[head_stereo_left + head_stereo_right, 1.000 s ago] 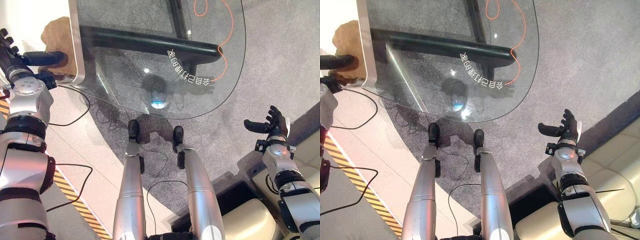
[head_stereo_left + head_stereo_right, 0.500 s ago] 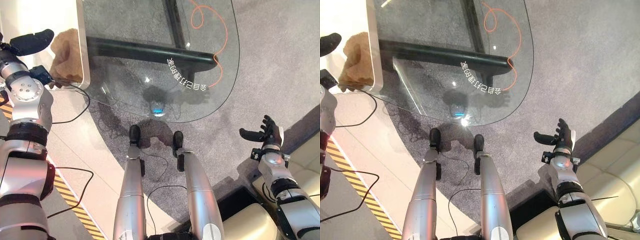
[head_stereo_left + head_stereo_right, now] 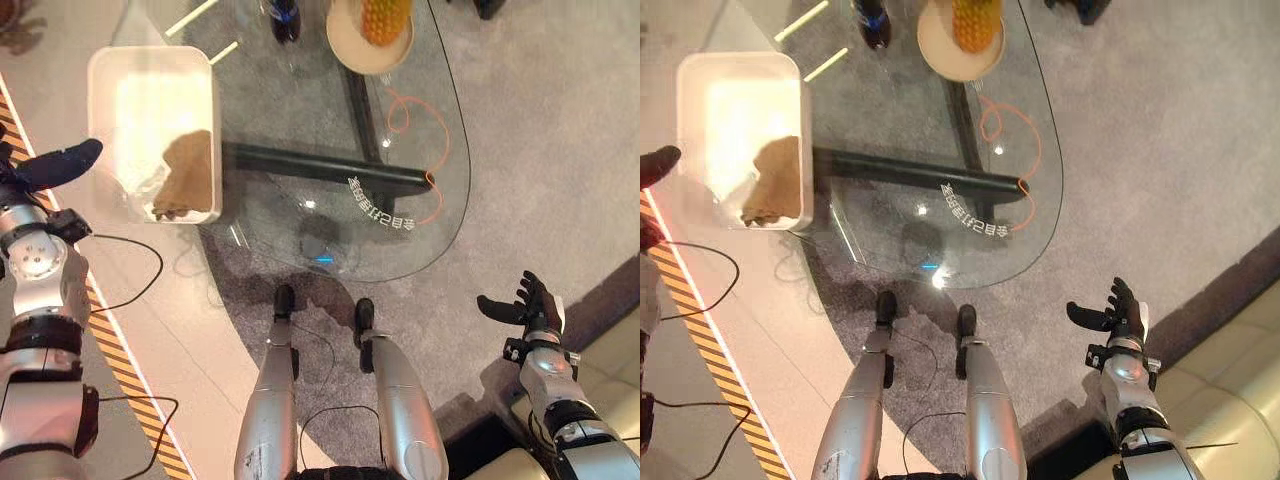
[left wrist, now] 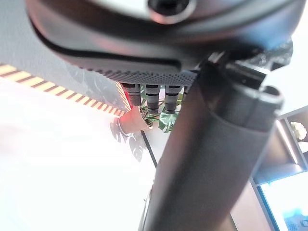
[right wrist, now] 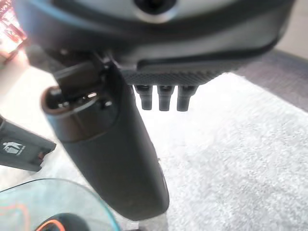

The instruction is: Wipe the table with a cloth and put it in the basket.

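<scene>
So, from the left eye view: the brown cloth is lying crumpled inside the white basket, down in its near right corner, with some clear crinkly wrap just beside it. The basket sits on the left end of the glass table, which has a dark crossbar under the top and an orange squiggle printed on the glass. At the far edge of the table there's a round plate with a pineapple on it, a dark bottle just left of that, and two pale sticks further left. The left hand hangs off the near left side of the basket, not touching it, thumb straight out and holding nothing. The right hand is well apart from the table, low on the right over the grey carpet, fingers spread and relaxed, empty (palm kind of turned up).

Right eye view, same deal: cloth in the basket, right hand splayed wide and empty.

Left wrist view: the thumb sticks straight out and the fingers look extended, nothing between them; a potted plant shows past them.

Right wrist view: thumb and fingers straight, nothing held, carpet beyond and a bit of the table's edge.
</scene>
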